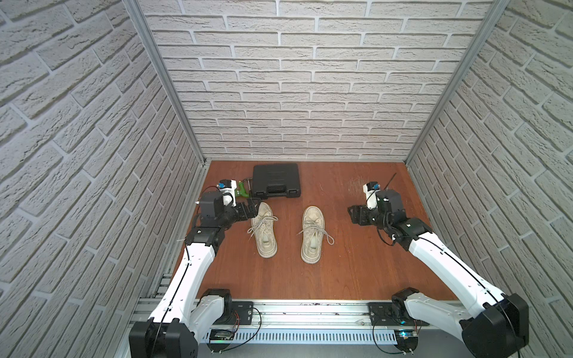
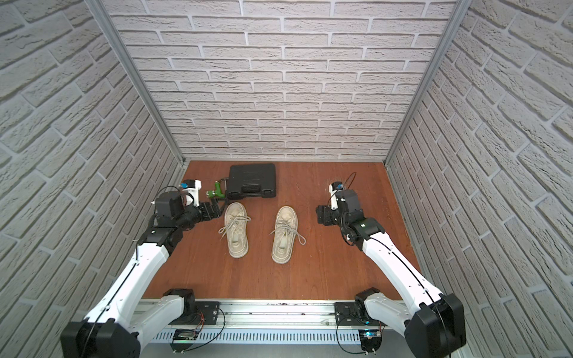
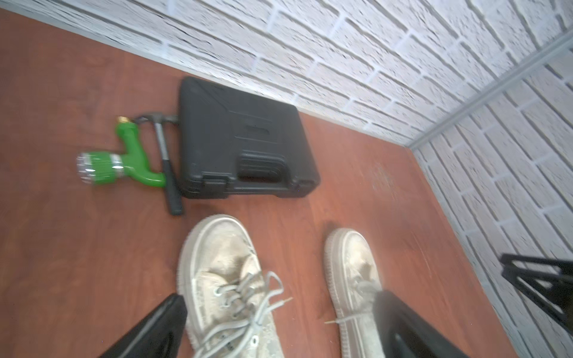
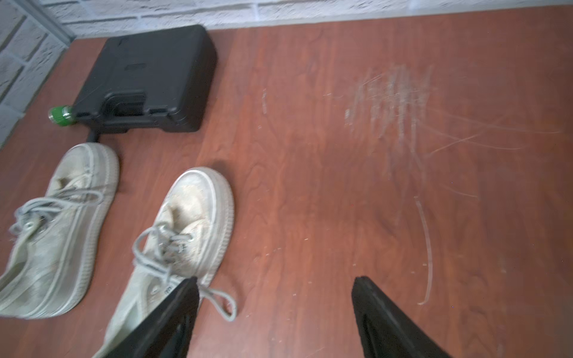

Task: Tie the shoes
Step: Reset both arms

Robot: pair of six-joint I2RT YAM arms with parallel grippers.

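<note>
Black plastic jaws on the left arm [image 1: 198,263]: spread wide, empty, raised near the toe of the left-side shoe [image 1: 263,231]; well above the worktop, clear of the sole. Jaws on the right arm [image 1: 434,257]: likewise parted, holding nothing, standing apart from the right-side shoe [image 1: 311,236] over bare worktop [image 1: 356,272]. Both shoes flat on their soles mid-worktop, side by side, toes toward the back wall, cream laces [image 4: 161,248] sprawled in loops and loose ends over tongue and sides. Judged step: drawing back from the laces, jaws open. For a clean go: bring each pair of jaws down onto one strand only, close to its tip, clear of tongue and eyelets; pull outward evenly from both sides, given light shoes likely to slide on smooth wood; keep the left arm off the hammer [image 3: 167,167], green hose nozzle [image 3: 124,164] and black case [image 1: 276,180] behind the toe. Hard to make out: both wrist views smeared, so no verdict on knot versus mere crossing on either shoe; heels cut off in both wrist views; hammer barely separable from nozzle and case in both top views; nozzle mostly screened by the case in the right wrist view.
</note>
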